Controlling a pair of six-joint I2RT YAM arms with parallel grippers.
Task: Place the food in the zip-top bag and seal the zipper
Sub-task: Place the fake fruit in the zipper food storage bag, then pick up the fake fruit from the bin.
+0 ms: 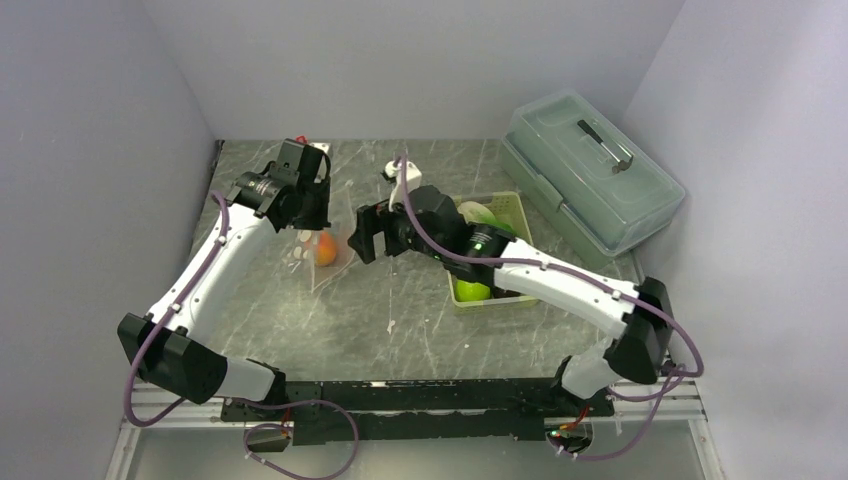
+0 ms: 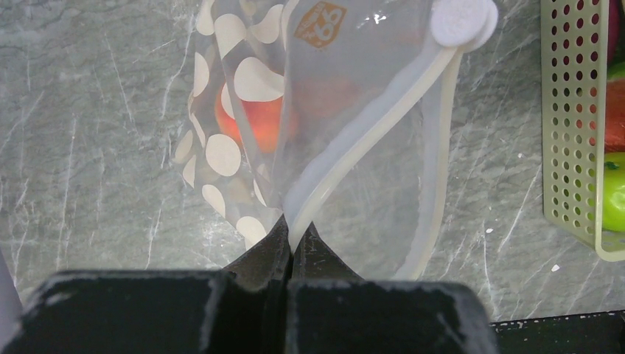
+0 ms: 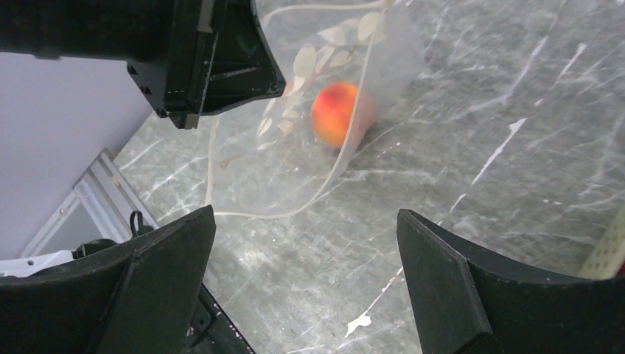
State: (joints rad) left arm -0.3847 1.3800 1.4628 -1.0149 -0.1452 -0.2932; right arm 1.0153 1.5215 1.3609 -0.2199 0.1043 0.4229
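My left gripper [image 2: 292,236] is shut on the zipper [image 2: 368,140] of the zip-top bag [image 2: 346,110] and holds the mouth lifted open. The orange-red ball [image 3: 335,113] lies inside the bag [image 3: 295,169] on the table, also seen from above [image 1: 326,249]. My right gripper [image 3: 306,251] is open and empty, just in front of the bag's mouth, right of it in the top view [image 1: 362,235]. The green ball [image 1: 472,290] and the lettuce [image 1: 478,213] lie in the pale green basket [image 1: 520,215]. The other food is partly hidden by my right arm.
The basket [image 2: 571,110] stands right of the bag, partly under my right arm. A large translucent lidded box [image 1: 590,170] sits at the back right. Walls close in on three sides.
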